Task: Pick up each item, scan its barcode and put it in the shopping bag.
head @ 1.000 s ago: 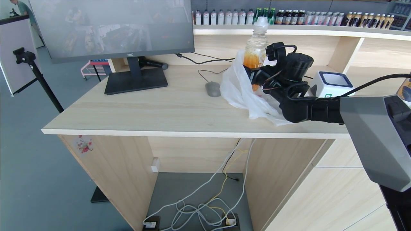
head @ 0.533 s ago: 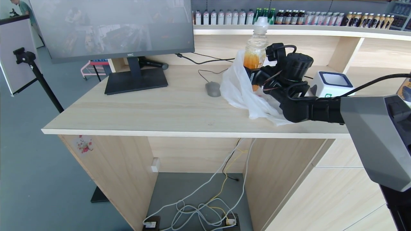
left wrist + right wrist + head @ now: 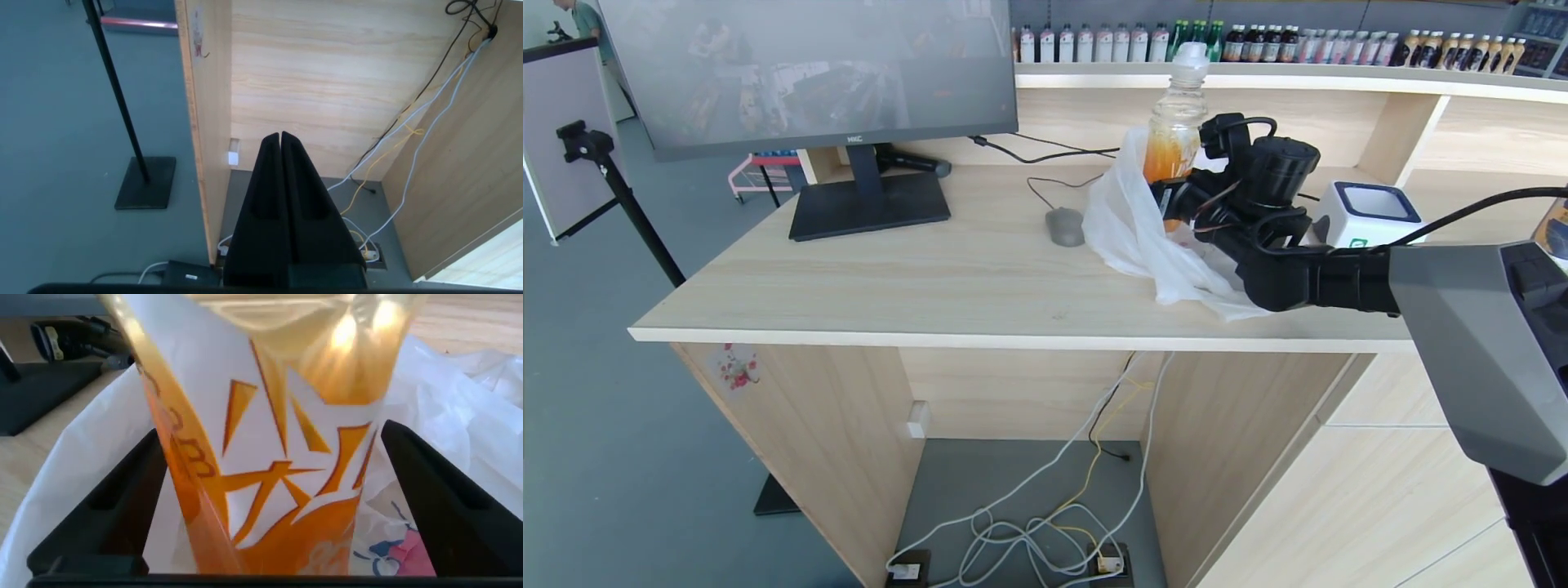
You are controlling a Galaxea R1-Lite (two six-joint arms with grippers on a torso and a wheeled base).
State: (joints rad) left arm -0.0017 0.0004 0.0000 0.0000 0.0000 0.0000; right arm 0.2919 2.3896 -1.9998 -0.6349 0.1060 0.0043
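Bottle (image 3: 1176, 114) stands upright between the right gripper's (image 3: 1176, 196) open jaws, base inside the shopping bag (image 3: 1127, 229), apparently just released there, while the left gripper (image 3: 282, 143), jaws closed and empty, is parked well below that bag.

So the right arm comes in from the right with the forearm pretty much level. The right gripper (image 3: 1174, 194) has its fingers open on either side of the bottle (image 3: 1176, 122), which stands upright. Meanwhile the left gripper (image 3: 282, 140) hangs down low, pointing nearly level, fingers pressed flat together.
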